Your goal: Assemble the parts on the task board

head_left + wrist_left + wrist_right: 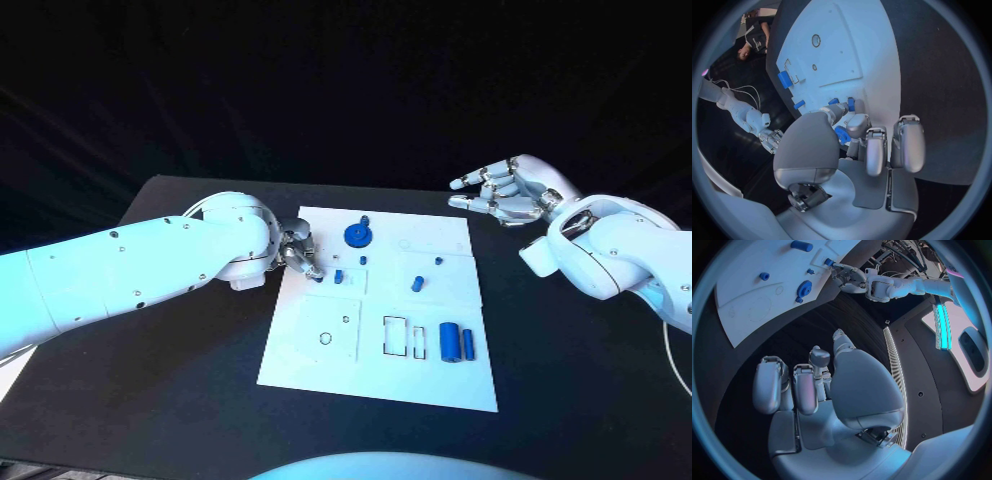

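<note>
**Left hand on small part at board's left edge**

The flat white rectangular task board (378, 375) lies mid-table. The silver left hand (299, 250) is lowered over its left edge, fingers curled, seemingly to seat a small blue part (842, 134) pinched at the fingertips; the grip is partly hidden. The silver right hand (502, 192) is held clear, fingers spread, holding nothing. A blue gear-like disc (358, 236) and blue cylinder (451, 342) rest on the board.

Lying flat mid-table: white task board (378, 385), long side running front to back. Sitting near its far edge, a blue gear (358, 236). Standing near the left edge, a small blue peg (339, 276); toward the right edge, another small blue piece (417, 283). Lying by the right edge, two blue cylinders (459, 342) side by side.
</note>
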You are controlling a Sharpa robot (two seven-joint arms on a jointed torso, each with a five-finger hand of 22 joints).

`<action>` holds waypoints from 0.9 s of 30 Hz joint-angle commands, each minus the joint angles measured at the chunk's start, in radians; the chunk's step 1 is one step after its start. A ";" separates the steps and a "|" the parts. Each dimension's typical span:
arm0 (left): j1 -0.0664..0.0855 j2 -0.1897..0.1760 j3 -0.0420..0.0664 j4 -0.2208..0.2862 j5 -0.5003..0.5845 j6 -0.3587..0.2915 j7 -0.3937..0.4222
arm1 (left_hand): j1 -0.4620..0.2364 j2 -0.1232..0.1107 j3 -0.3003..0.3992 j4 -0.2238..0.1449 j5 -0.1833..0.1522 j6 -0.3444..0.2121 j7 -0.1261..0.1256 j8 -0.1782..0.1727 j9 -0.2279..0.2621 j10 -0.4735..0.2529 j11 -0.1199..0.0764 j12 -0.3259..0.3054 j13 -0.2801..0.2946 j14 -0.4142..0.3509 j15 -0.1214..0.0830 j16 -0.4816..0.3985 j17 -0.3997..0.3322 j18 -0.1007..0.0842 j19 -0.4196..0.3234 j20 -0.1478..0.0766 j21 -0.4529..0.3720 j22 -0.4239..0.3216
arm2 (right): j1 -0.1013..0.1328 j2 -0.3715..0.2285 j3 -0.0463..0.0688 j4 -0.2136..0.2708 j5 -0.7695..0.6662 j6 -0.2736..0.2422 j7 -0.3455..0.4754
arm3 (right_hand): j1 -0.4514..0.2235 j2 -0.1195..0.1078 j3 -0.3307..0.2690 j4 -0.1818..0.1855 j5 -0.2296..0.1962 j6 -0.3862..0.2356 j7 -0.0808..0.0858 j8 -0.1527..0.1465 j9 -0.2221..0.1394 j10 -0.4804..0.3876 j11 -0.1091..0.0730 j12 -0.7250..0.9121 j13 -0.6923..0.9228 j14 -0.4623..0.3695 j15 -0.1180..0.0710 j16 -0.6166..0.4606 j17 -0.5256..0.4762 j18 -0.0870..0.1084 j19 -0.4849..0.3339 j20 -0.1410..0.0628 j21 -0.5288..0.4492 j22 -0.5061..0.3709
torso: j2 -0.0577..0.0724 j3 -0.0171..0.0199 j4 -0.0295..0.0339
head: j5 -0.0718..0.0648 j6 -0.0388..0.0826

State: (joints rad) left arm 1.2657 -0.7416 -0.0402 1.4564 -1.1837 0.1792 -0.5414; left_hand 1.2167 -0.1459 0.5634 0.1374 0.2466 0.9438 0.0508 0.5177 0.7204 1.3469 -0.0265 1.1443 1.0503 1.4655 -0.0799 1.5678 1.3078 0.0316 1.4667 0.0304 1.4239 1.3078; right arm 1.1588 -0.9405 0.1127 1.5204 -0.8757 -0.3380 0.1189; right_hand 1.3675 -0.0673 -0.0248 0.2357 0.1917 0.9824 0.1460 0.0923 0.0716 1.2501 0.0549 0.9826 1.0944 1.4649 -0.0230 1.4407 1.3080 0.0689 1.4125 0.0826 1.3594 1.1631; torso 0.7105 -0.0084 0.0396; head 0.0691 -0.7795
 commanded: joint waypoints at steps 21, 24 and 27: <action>-0.002 0.037 -0.005 -0.030 0.020 0.080 -0.071 | -0.143 -0.002 0.089 -0.065 0.034 0.062 -0.027 -0.017 -0.012 0.031 -0.017 0.013 0.019 0.105 -0.015 0.003 0.263 0.007 0.045 -0.014 0.010 0.122 | -0.001 -0.003 0.000 0.005 -0.006 0.019 0.009 | 0.003 0.008 -0.008 -0.002 0.006 0.004 -0.005 0.006 0.001 -0.005 -0.001 0.003 0.000 0.065 0.000 -0.007 0.092 0.012 -0.007 -0.003 -0.007 -0.001 | 0.000 0.0003 -0.0003 | -0.004 -0.002; -0.002 0.039 -0.005 -0.033 0.020 0.085 -0.075 | -0.157 -0.001 0.075 -0.059 0.033 0.073 -0.030 -0.020 -0.014 0.040 -0.019 0.030 0.038 0.105 -0.017 0.003 0.263 0.006 0.047 -0.016 0.013 0.126 | -0.001 -0.003 0.000 0.005 -0.003 0.021 0.010 | 0.003 0.008 -0.008 -0.002 0.006 0.004 -0.005 0.006 0.001 -0.005 -0.001 0.003 0.000 0.065 0.000 -0.007 0.092 0.012 -0.007 -0.003 -0.007 -0.001 | 0.000 0.0000 -0.0002 | -0.005 -0.002; -0.002 0.040 -0.005 -0.034 0.020 0.088 -0.076 | -0.167 -0.001 0.062 -0.054 0.033 0.082 -0.032 -0.021 -0.014 0.045 -0.021 0.039 0.050 0.105 -0.019 0.003 0.263 0.005 0.048 -0.017 0.015 0.128 | -0.001 -0.004 0.000 0.004 -0.002 0.023 0.010 | 0.003 0.009 -0.008 -0.002 0.006 0.004 -0.005 0.006 0.001 -0.005 -0.001 0.002 -0.001 0.065 0.000 -0.007 0.092 0.012 -0.007 -0.003 -0.007 -0.002 | -0.001 0.0002 -0.0001 | -0.007 -0.002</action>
State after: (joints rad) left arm 1.2721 -0.7044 -0.0384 1.4222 -1.1763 0.2144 -0.5968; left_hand 1.0559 -0.1466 0.6293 0.0849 0.2793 1.0029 0.0350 0.5023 0.7051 1.3868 -0.0486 1.1793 1.0993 1.4664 -0.0940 1.5677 1.3075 0.0316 1.4632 0.0196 1.4354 1.3076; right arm 1.1586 -0.9440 0.1127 1.5239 -0.8771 -0.3311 0.1196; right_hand 1.3675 -0.0673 -0.0274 0.2330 0.1917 0.9824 0.1460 0.0923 0.0717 1.2501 0.0549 0.9826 1.0944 1.4649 -0.0230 1.4368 1.3077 0.0690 1.4124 0.0826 1.3556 1.1631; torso 0.7101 -0.0081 0.0393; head 0.0636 -0.7816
